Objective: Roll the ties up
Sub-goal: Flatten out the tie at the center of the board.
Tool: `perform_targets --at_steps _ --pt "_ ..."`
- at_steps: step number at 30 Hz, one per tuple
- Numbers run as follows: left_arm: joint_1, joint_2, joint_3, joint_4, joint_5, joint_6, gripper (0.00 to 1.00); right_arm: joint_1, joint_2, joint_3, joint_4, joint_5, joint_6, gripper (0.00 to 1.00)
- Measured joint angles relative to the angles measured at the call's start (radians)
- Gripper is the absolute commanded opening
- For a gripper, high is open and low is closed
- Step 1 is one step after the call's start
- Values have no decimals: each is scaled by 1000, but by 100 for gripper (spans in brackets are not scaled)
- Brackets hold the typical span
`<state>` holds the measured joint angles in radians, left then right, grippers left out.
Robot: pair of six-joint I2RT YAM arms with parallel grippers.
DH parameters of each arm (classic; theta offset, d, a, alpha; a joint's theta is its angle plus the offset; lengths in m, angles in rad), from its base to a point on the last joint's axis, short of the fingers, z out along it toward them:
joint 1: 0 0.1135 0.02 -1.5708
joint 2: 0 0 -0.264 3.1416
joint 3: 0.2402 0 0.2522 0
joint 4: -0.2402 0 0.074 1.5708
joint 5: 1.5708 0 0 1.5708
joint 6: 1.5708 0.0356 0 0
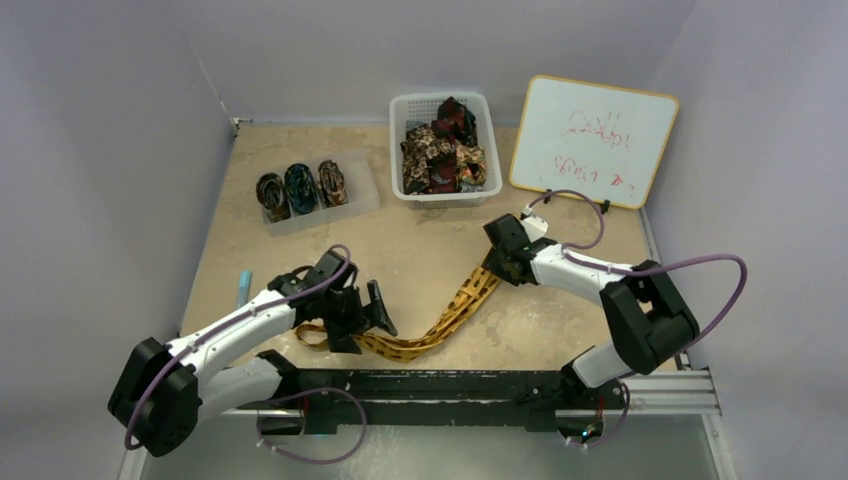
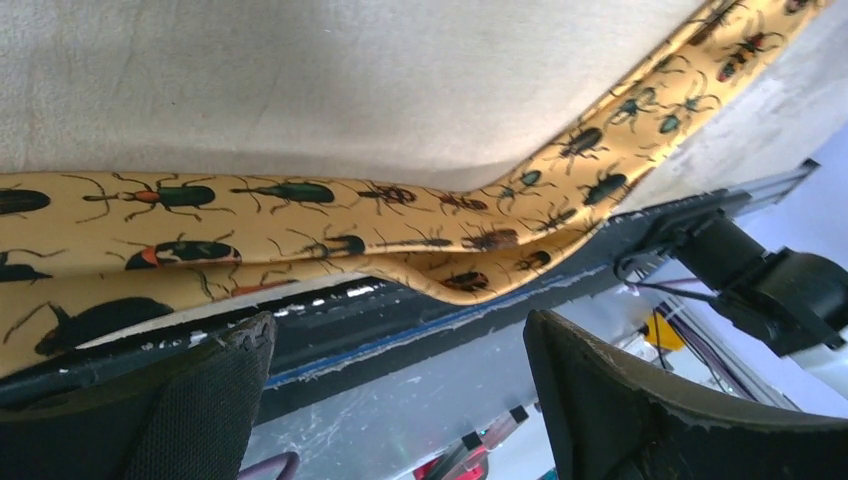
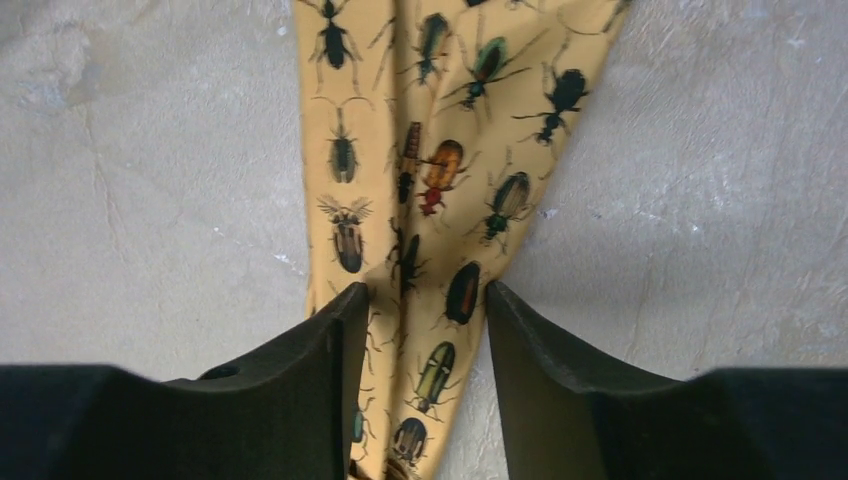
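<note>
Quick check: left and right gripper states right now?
Left gripper: open, holding nothing.
Right gripper: jaws partly closed astride the yellow tie; whether it is gripped cannot be told.

The beige surface (image 1: 420, 240) carries a golden-yellow tie (image 1: 450, 315) curving across its near middle, a clear tray (image 1: 362, 190) far left, a white basket (image 1: 445, 98) far centre, a whiteboard (image 1: 595, 140) far right and a small blue object (image 1: 243, 288) at the left edge

Whiteboard (image 1: 594, 140): 2 lines of red handwriting, too small and faint to make out any word or number. No other lettering legible in any view.
</note>
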<state>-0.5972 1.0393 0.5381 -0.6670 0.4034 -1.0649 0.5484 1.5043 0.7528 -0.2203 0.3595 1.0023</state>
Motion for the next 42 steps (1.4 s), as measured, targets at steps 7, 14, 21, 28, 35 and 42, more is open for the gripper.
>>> perform_targets --at_steps 7,14,21,28,35,42 --pt "-38 71 -42 56 -74 -28 93 0 39 18 32 21 -23 25" --pt "-40 158 -33 97 -89 -45 84 -1 45 18 51 23 -35 12" --pt "-45 169 -37 138 -111 -54 46 -2 44 2 88 16 -35 0" --pt "-46 196 -27 173 -179 -37 14 -8 2 -39 96 16 -3 0" --pt "-46 258 72 268 -204 58 0 -123 -139 -111 51 19 55 0" --pt "-97 357 240 454 -280 244 0 -311 -397 -222 48 27 90 29"
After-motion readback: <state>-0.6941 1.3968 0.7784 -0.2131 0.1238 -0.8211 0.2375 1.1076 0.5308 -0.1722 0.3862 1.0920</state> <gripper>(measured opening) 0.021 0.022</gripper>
